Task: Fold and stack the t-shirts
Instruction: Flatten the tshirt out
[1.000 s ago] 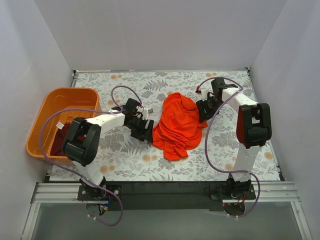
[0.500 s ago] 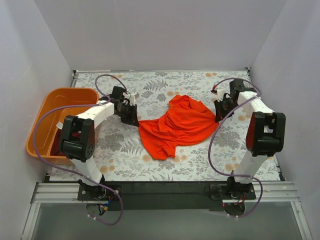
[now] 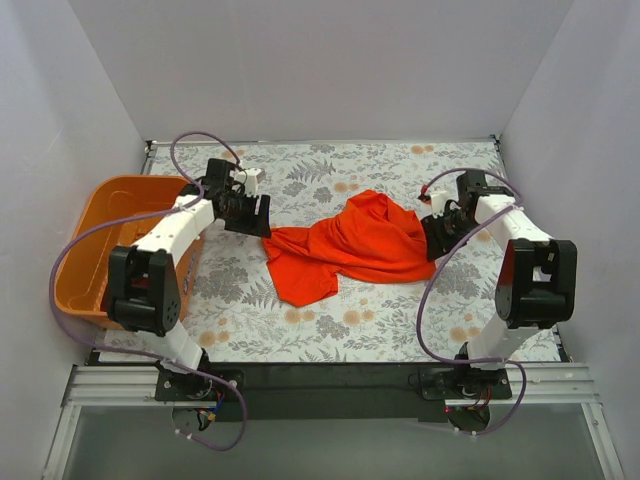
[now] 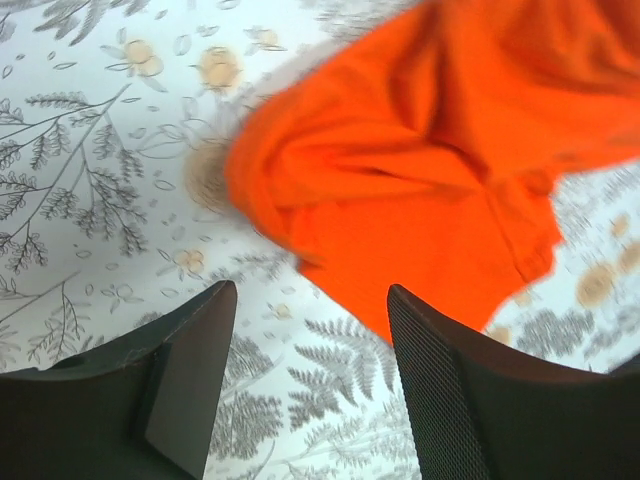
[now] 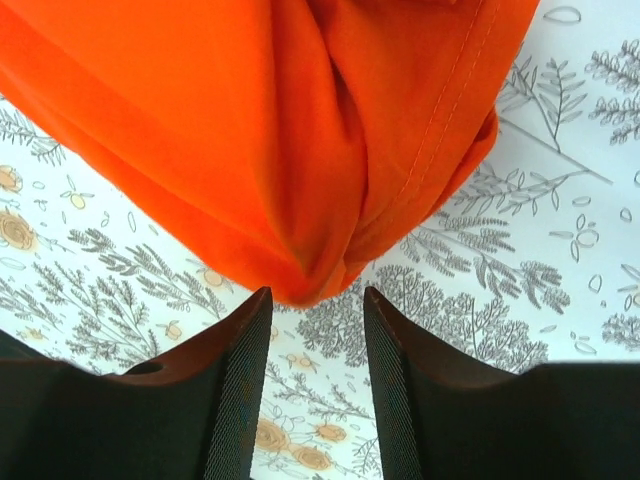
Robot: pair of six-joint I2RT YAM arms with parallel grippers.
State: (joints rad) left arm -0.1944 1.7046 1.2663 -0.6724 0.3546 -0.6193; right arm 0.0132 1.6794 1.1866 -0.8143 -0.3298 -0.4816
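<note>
**Cloth.** The orange-red t-shirt (image 3: 350,245) lies crumpled, not folded, at mid-tabletop (image 3: 400,330), drawn out sideways between the two arms. Patterned surface shows on all its sides, widest toward the near edge. Its left hem corner lies just beside the left claw (image 3: 258,215), and its right edge reaches the right claw (image 3: 434,236).

**Left claw.** In the wrist view its fingers (image 4: 190,370) stand wide apart with nothing between them. The shirt's hem lies just beyond the tips.

**Right claw.** The fingers (image 5: 240,380) are apart. A bunched fold of the shirt comes down to the mouth of the gap, unpinched, with tabletop visible between the fingers.

**Limits.** The orange basket (image 3: 95,220) sits at the left edge, beside the left arm. White walls (image 3: 300,70) close the left, far and right sides.
</note>
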